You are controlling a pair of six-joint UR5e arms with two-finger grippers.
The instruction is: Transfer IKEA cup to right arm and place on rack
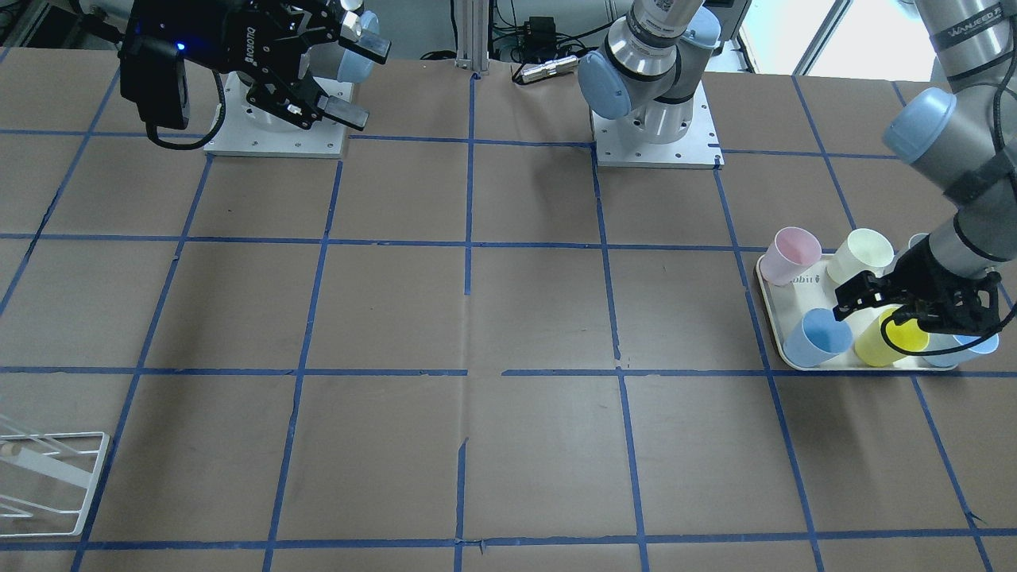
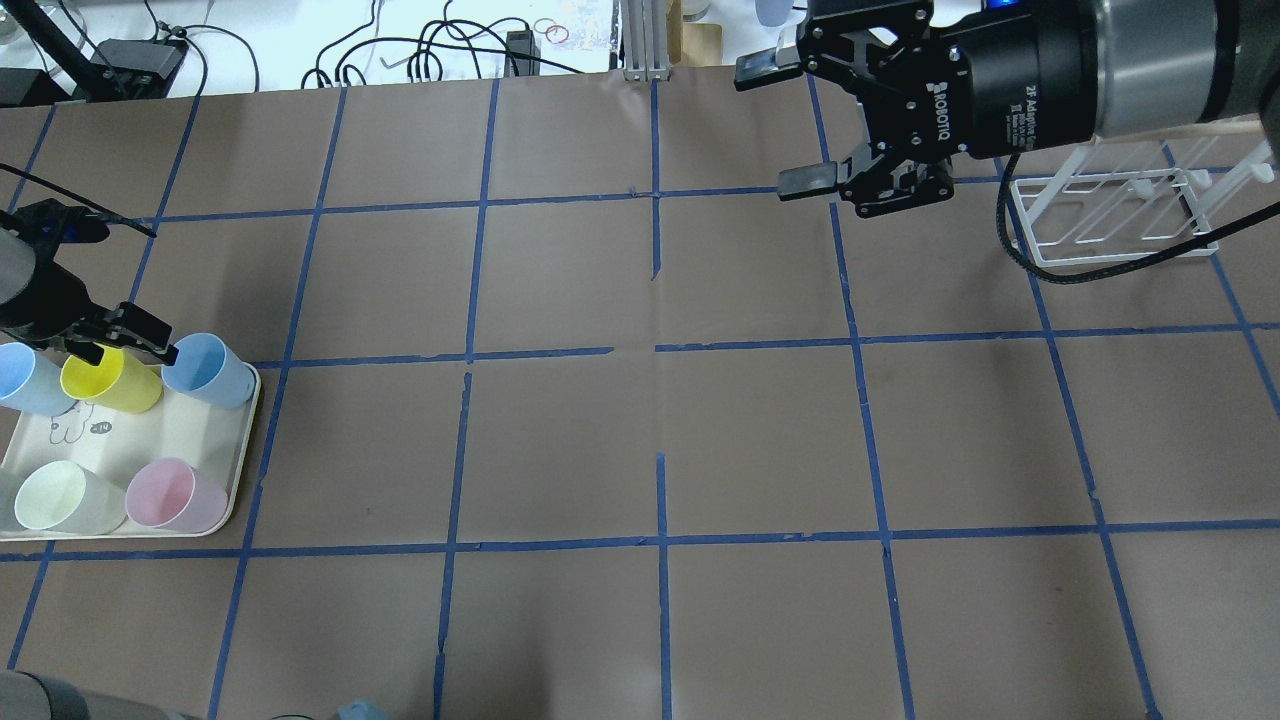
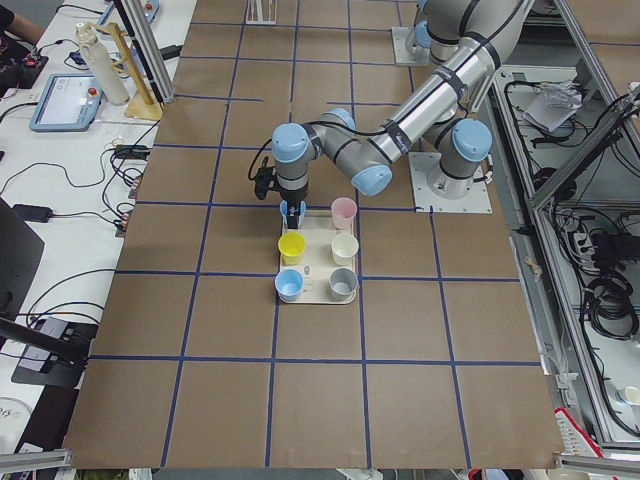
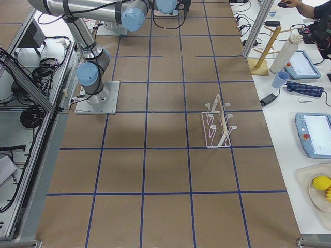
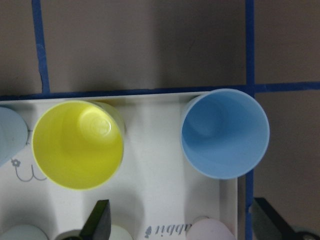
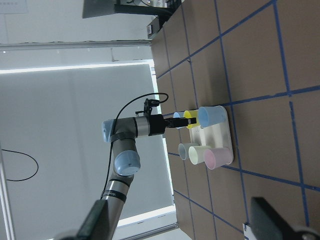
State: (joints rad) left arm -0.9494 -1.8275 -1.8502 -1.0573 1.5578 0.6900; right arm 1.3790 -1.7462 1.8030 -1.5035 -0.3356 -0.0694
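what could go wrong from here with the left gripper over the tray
The open left gripper is not centred on the IKEA cup; the yellow cup stands close beside, so a finger may hit or catch it. The IKEA cup sits at the corner of the tray, and a nudge might tip it off.

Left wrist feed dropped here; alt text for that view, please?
Looking down on a cream tray: the IKEA cup stands at its corner, a yellow cup beside it, not touching. The left gripper is open, fingertips at the bottom edge.
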